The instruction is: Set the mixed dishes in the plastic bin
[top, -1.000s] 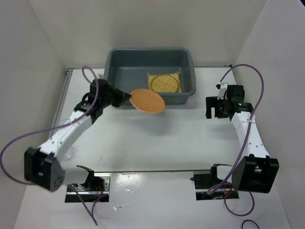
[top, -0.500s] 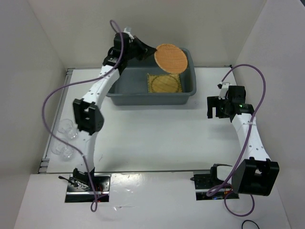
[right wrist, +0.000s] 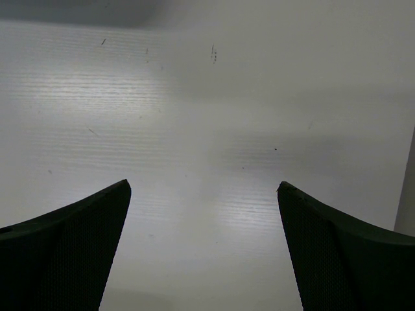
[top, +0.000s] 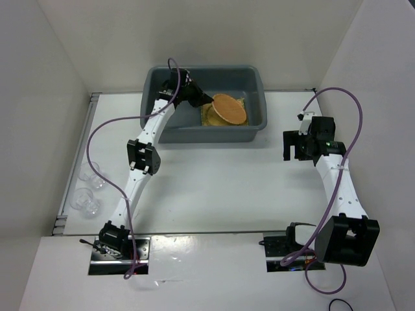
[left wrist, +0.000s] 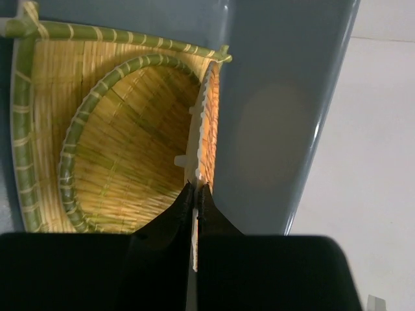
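At the far left of the table (top: 214, 188), two small clear cups (top: 91, 176) are seen standing one behind the other near the table's left edge, well apart from everything else. The left arm (top: 144, 155) is stretched from its base up and over the near left wall of the plastic bin (top: 254, 76), the grey tub set at the back of the table.

The left end effector (top: 205, 102) is positioned inside the bin's outline and is clenched on the rim of the orange-brown round mat (top: 229, 109). In the left wrist view the two fingers are seen pressed together with the mat's thin edge pinched between them, the mat being viewed edge-on. From above, the mat is shown tilted and held over the right half of the bin.

Beneath it, on the bin floor, the square yellow mat (left wrist: 35, 123) is laid flat, and the round yellow mat (left wrist: 123, 142) is rested on top of it, inside its green-bound border. Whether the held mat is touching the yellow mats cannot be told. The bin's right wall is seen just beside them in the wrist view.

Further right, the right end effector (top: 295, 148) is held above bare table, well apart from the bin's right end. Its fingers are spread wide, and nothing is found between them in the right wrist view.
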You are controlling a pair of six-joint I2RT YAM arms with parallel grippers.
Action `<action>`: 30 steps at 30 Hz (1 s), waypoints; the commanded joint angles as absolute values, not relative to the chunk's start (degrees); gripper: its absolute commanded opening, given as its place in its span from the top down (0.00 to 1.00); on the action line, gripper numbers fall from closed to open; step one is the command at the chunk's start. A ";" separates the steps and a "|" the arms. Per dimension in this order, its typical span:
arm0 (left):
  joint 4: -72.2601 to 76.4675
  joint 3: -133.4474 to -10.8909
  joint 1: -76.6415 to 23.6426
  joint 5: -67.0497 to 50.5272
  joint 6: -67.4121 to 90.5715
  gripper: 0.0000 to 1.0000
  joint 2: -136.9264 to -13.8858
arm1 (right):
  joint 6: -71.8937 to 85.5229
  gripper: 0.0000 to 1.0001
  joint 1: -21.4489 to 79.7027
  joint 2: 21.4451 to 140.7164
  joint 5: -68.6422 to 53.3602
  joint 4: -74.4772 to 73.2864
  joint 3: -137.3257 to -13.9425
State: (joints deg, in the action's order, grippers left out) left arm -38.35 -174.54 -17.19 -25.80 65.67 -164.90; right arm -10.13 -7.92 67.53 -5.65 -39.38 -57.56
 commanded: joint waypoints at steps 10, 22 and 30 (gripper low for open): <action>-42.62 -179.30 -16.70 -30.67 65.13 1.00 -167.43 | -10.11 0.02 -8.88 66.97 -5.01 -36.56 -57.04; -53.34 -179.30 -14.42 -22.87 58.54 0.28 -159.44 | -10.11 0.02 -8.88 68.03 -5.01 -36.56 -57.04; -56.59 -179.30 -11.34 0.31 46.87 0.00 -137.75 | -10.11 0.02 -8.88 68.03 -5.01 -36.04 -57.04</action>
State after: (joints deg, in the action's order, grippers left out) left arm -56.36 -176.88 -13.02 -12.34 54.76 -152.99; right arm -10.13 -8.51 68.03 -5.34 -38.96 -57.56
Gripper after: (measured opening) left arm 0.995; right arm 0.982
